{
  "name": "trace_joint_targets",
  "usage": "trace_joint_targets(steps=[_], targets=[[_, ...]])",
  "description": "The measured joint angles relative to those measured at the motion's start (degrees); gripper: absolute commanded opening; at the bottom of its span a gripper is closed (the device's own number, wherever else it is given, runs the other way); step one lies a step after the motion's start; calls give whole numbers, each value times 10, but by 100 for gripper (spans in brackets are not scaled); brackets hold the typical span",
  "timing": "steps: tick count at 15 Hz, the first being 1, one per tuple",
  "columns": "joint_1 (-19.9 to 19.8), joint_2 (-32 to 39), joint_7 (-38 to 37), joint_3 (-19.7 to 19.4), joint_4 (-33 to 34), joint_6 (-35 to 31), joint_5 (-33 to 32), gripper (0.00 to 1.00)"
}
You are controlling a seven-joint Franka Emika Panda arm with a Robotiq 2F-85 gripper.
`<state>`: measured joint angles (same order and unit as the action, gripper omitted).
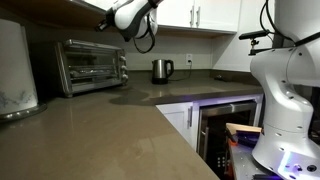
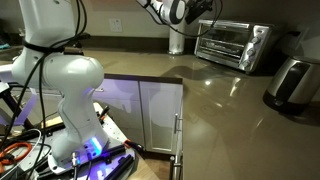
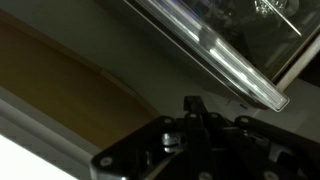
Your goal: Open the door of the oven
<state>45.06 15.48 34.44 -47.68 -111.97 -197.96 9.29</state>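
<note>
One boxy silver oven (image 1: 92, 66), glass door (image 1: 84, 68) upright, racks showing inside.

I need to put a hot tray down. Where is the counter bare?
The wide stretch of counter in front of the oven, out to the front edge, is bare. A narrower gap lies between oven and kettle. The back is crowded: oven, kettle, white cylinder beside the oven.

I see a long grey-brown counter (image 1: 100, 130) that turns around a corner. The oven (image 1: 90, 65) stands on it at the back wall. A steel kettle (image 1: 161, 70) stands further along the same wall, apart from it. A white cylinder (image 2: 292, 82) stands on the oven's other side.
</note>
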Motion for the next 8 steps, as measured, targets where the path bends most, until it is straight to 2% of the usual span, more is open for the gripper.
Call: trace_joint_targets(steps=[8], targets=[[-14,41,-26,4,20,0,0,0]])
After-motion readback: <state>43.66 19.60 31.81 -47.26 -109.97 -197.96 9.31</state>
